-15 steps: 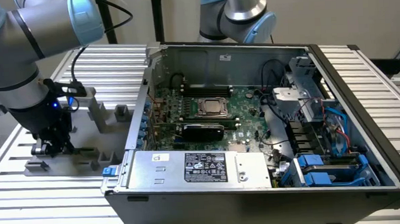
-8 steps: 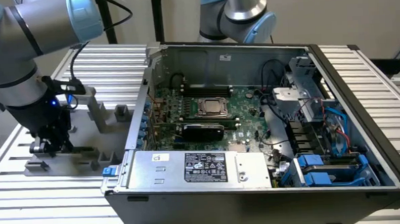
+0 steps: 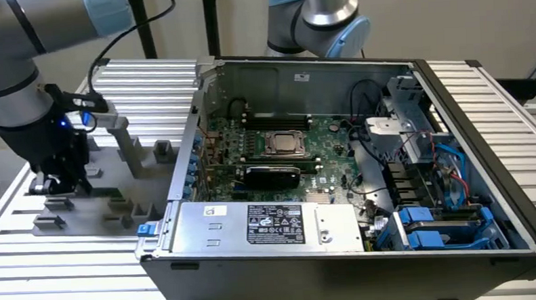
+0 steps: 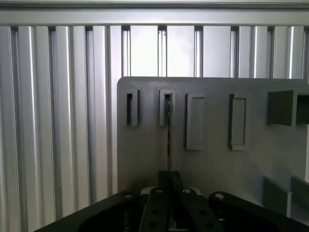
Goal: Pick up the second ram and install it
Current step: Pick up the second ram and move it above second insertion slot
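The second ram (image 4: 169,140) shows edge-on as a thin dark line standing on the grey tray (image 4: 145,159). Its far end sits in a slotted block (image 4: 166,104). My gripper (image 4: 169,186) is at its near end, with the black fingers (image 4: 160,181) pressed close on both sides of the stick, so it looks shut on it. In the exterior view the gripper (image 3: 63,187) is low over the grey tray (image 3: 81,222) at the exterior view's left, outside the open computer case (image 3: 341,153). The motherboard (image 3: 327,157) lies inside the case, with the silver processor socket (image 3: 286,144) in its middle.
A wide black card (image 3: 271,175) sits below the socket. A power supply box (image 3: 262,225) fills the case's near side, and cables and blue drive brackets (image 3: 434,224) are at the exterior view's right. Upright grey tray posts (image 3: 127,142) stand near the gripper. A ribbed aluminium table (image 3: 56,268) lies underneath.
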You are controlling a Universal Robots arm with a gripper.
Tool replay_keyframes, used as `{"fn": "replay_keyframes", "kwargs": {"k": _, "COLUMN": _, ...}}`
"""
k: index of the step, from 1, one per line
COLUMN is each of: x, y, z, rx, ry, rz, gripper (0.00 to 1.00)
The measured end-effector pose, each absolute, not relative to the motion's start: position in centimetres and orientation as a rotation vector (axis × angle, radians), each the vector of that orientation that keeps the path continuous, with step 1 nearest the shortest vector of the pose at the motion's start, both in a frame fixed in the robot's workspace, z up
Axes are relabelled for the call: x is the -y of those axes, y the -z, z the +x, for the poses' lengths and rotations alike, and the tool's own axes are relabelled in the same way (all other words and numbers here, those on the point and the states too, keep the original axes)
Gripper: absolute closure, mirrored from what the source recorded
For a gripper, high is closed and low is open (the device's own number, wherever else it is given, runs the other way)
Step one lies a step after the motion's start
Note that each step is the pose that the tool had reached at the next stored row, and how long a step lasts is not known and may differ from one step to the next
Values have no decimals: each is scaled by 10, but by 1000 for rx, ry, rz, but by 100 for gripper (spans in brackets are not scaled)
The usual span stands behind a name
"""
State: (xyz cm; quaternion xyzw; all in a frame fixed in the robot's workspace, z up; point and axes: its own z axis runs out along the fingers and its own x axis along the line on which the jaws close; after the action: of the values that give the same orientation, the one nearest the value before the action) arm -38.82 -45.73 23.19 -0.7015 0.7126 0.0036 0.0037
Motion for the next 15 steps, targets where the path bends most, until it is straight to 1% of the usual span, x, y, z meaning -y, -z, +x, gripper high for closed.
{"fn": "replay_keyframes", "kwargs": {"k": 15, "x": 457, "y": -300, "z": -383, "rx": -2233, "ry": -11, "rz": -2199, "gripper": 100}}
